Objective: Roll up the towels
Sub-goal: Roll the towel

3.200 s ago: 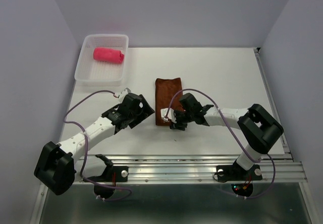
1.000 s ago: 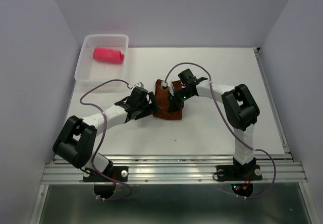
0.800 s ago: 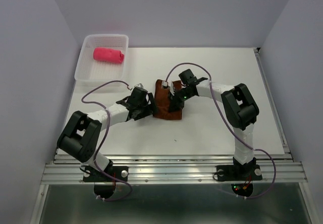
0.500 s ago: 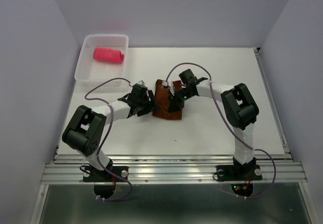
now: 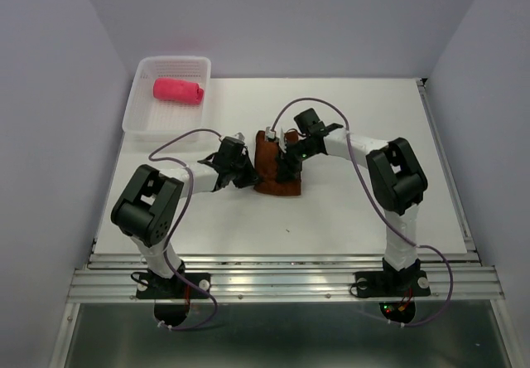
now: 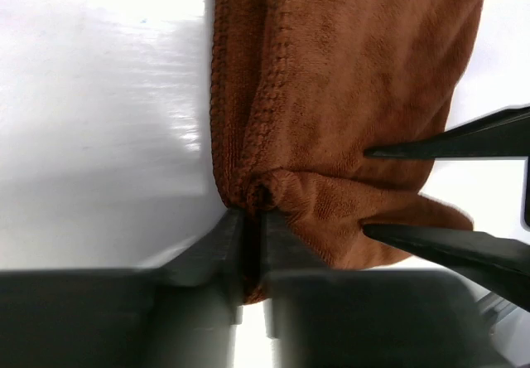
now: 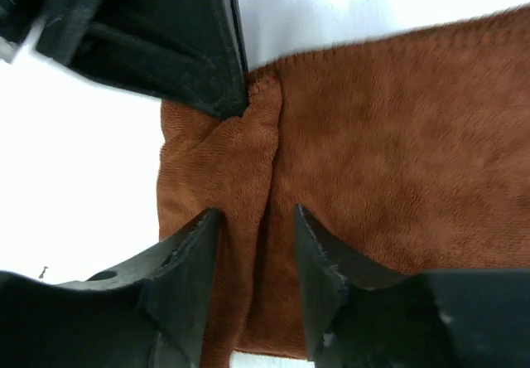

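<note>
Your left gripper [image 6: 252, 219] is pinched shut on the left edge of the rust-brown towel [image 5: 277, 186], which lies mid-table. The right gripper [image 7: 257, 219] straddles the same fold, jaws parted. Close it on that fold, then turn both wrists together so the roll stays tight and even.

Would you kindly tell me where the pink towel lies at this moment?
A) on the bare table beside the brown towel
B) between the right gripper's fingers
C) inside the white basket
C: the pink towel lies inside the white basket, well apart from the brown towel.
</note>
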Motion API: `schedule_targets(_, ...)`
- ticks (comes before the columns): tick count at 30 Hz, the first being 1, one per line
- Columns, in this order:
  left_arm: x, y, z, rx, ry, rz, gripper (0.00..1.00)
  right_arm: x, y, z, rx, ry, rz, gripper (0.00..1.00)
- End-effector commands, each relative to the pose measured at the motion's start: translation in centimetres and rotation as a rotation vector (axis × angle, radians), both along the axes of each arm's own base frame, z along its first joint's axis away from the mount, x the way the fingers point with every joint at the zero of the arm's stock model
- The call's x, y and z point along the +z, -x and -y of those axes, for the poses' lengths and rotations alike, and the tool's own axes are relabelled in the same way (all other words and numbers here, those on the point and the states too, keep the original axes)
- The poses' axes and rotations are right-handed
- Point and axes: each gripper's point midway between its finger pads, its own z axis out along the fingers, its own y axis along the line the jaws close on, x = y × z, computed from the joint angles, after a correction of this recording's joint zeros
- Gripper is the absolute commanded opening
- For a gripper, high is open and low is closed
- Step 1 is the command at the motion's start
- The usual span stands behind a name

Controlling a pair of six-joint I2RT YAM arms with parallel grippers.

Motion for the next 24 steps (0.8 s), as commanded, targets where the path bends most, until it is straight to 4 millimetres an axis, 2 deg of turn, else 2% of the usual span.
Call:
schedule_targets(1,-2.1,2.0,-0.1,-0.032,-0.033,-0.101,0.01,5.8,-1.8,-0.4,0.030,-0.086,0.198,0.53)
schedule_targets(4,-1.8,1.5,-0.5,-0.016,-0.066,-0.105,0.00,6.9,-1.5,-0.2,0.060,-0.103,0.256,0.62)
schedule_targets(5,-1.2,1.3,-0.4,-0.014,-0.065,-0.102,0.00,8.4,-1.6,-0.4,0.076,-0.130,0.310,0.69)
schedule_targets(7,-1.0,2.0,-0.9,-0.006,-0.082,-0.139,0.00,9.2,-1.3,-0.5,0.086,-0.166,0.358,0.73)
schedule_targets(8,-0.6,1.8,-0.8,-0.006,-0.080,-0.137,0.00,10.5,-1.1,-0.5,0.099,-0.194,0.398,0.77)
schedule_targets(10,-0.3,2.1,-1.1,0.005,-0.086,-0.163,0.00,10.6,-0.6,-0.6,0.123,-0.186,0.441,0.78)
schedule_targets(14,0.4,3.2,-1.5,0.021,-0.079,-0.230,0.00,8.0,0.6,0.3,0.161,-0.036,0.564,0.78)
schedule_targets(15,0.5,3.6,-1.3,0.032,-0.053,-0.257,0.00,6.6,1.5,1.0,0.182,0.021,0.593,0.79)
schedule_targets(17,0.7,4.2,-1.5,0.050,-0.021,-0.291,0.00,5.9,1.7,1.5,0.188,0.073,0.656,0.78)
schedule_targets(18,0.8,4.4,-1.6,0.065,-0.010,-0.305,0.00,5.2,3.0,1.6,0.215,0.091,0.667,0.78)
schedule_targets(19,0.8,4.5,-1.7,0.075,-0.002,-0.317,0.00,4.4,3.4,1.7,0.229,0.110,0.672,0.77)
schedule_targets(20,0.9,4.7,-2.0,0.085,0.002,-0.331,0.00,5.0,3.4,1.4,0.228,0.103,0.722,0.77)
schedule_targets(22,1.2,5.1,-1.9,0.082,0.037,-0.351,0.00,3.5,4.3,2.1,0.251,0.153,0.755,0.76)
schedule_targets(24,1.3,5.3,-2.0,0.095,0.072,-0.379,0.00,3.4,4.6,1.9,0.266,0.164,0.810,0.76)
